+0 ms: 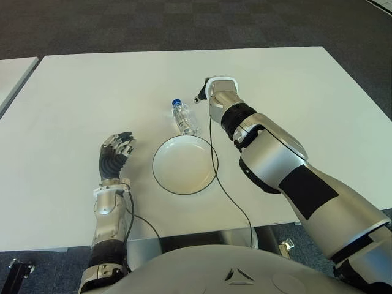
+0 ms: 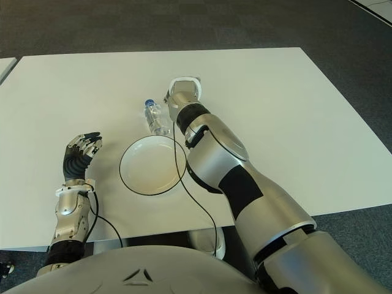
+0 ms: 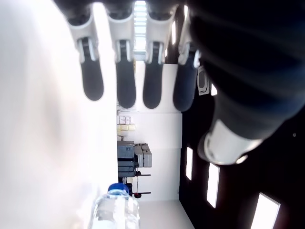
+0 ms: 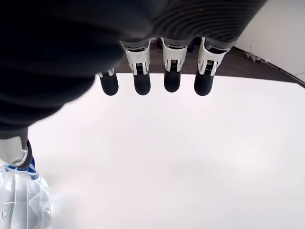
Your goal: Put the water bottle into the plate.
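I see the water bottle (image 1: 184, 118) lying on its side on the white table (image 1: 73, 104), just beyond the plate (image 1: 184, 164), its bottom end at or touching the plate's far rim and its blue cap (image 1: 176, 102) pointing away from it. I can read no label or brand on the clear plastic in any view. The plate is white with a thin dark rim and has nothing in it.

My right hand (image 1: 219, 92) hovers just beside the bottle, on the bottle's right, beyond the plate. In its wrist view the fingers (image 4: 172, 76) hang straight and spread, holding nothing, with the bottle's capped end near the thumb.

My left hand (image 1: 116, 153) shows to the left of the plate, fingers (image 3: 125, 81) extended and relaxed, also holding nothing.

A thin black cable (image 1: 231, 199) runs from the right forearm past the plate's right edge.
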